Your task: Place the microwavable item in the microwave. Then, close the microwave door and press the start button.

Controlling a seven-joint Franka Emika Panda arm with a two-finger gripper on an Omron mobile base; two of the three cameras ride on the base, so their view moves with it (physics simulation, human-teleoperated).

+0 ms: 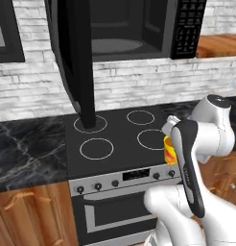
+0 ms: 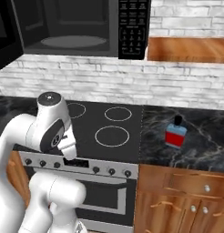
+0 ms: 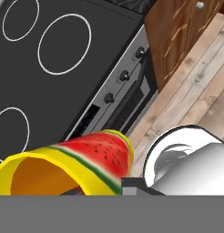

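The microwavable item (image 1: 169, 150), a small yellow cup with red markings, hangs above the stove's front right corner. In the hand view the cup (image 3: 73, 164) lies close at the bottom, its orange mouth to the left. My gripper (image 3: 102, 187) is shut on it, and the cup hides most of the fingers. The black microwave (image 1: 134, 29) hangs above the stove with its grey turntable (image 1: 115, 45) bare. The microwave door (image 1: 74, 57) stands swung open at the left. The microwave (image 2: 73, 27) has its keypad (image 2: 133, 27) on the right.
A black stovetop (image 1: 115, 139) with white burner rings lies below, with knobs (image 2: 111, 171) along its front. A blue-and-red bottle with a black cap (image 2: 175, 133) stands on the dark marble counter (image 2: 200, 141) to the right. Wooden cabinets sit under the counters.
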